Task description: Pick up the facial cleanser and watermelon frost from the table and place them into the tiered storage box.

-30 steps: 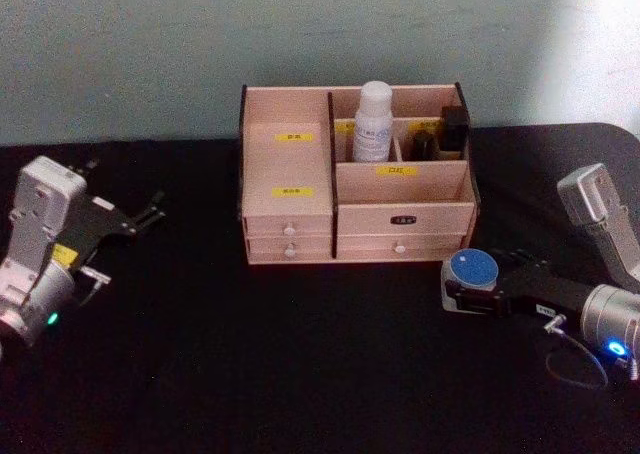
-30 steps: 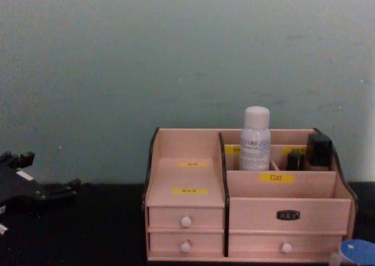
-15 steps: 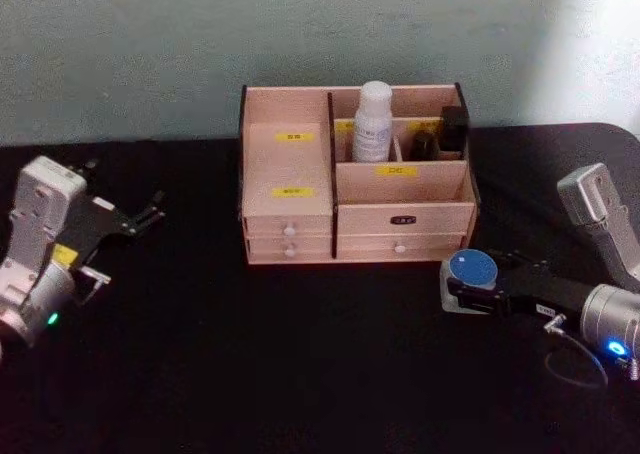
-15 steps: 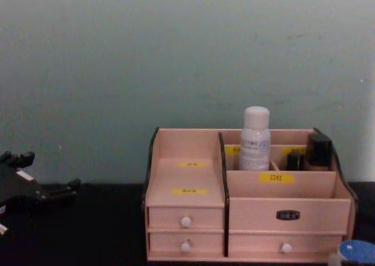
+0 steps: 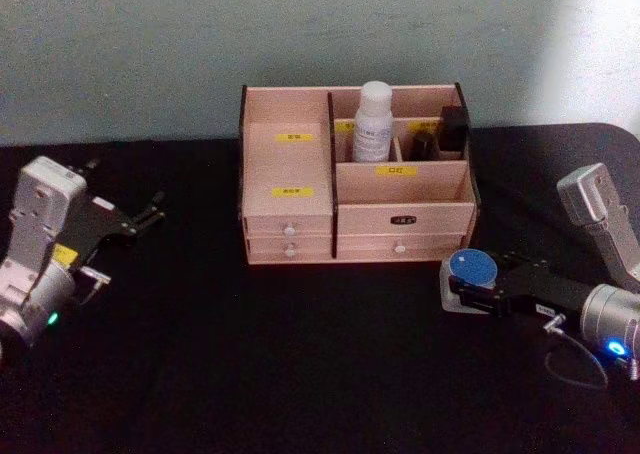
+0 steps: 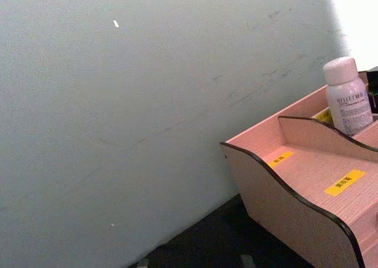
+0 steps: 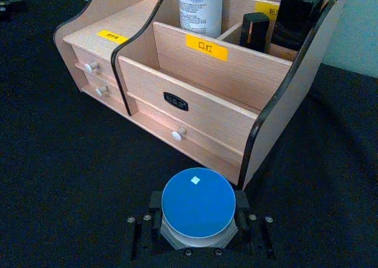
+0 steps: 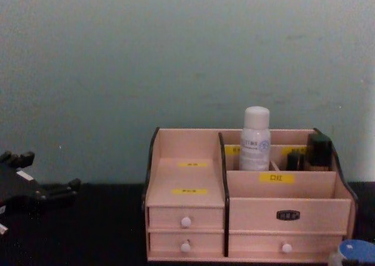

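Right gripper has just closed on the blue-lidded jar, unmoved beside the tiered storage box; left gripper released. Chest view crops the jar.

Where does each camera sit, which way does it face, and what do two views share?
Head: high, looking down on the tiered storage box, open left hand, right hand gripping the blue-lidded jar.
Chest: low, facing the box front; left hand at left.
Left wrist: faces wall and box's left end.
Right wrist: past its hand and jar to the drawers.
Shared: head and chest both show the white bottle.
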`<state>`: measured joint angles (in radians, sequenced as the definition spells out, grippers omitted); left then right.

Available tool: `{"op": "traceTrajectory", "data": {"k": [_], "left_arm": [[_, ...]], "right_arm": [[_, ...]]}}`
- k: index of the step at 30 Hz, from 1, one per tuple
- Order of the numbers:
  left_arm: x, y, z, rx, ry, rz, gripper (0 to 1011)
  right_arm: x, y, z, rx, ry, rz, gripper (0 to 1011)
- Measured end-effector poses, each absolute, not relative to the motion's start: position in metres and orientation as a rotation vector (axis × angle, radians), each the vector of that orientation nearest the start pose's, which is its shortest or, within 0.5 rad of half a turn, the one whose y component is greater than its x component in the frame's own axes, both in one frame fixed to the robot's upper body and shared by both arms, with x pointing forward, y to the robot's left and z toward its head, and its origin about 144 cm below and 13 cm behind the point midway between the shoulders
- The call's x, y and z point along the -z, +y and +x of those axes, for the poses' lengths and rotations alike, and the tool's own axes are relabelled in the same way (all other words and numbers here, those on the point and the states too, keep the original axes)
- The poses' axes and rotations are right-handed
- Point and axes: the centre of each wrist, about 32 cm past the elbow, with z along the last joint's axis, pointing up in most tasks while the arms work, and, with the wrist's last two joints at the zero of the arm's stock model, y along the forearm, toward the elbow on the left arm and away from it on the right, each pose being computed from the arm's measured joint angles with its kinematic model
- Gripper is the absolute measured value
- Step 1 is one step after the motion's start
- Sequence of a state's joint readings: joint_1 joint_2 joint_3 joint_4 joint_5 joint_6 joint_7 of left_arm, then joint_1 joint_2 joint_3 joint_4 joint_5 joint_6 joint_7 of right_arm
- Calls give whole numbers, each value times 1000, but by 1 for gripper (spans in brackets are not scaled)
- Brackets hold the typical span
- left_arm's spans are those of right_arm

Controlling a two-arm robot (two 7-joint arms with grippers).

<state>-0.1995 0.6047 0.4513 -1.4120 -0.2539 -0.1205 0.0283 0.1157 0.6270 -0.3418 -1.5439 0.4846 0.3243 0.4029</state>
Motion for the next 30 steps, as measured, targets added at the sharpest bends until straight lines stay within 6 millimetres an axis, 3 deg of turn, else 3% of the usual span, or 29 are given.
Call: {"op": "traceTrajectory", "data": {"k": [15,30], "left_arm": [[-1140,310,489,-1248,-285,304,1001],[-1140,310,489,-1248,-285,304,1001]], "right_arm": [[-1163,-320,473,895,229,-412,728],[-1183,-318,476,729,196,-357,728]]}}
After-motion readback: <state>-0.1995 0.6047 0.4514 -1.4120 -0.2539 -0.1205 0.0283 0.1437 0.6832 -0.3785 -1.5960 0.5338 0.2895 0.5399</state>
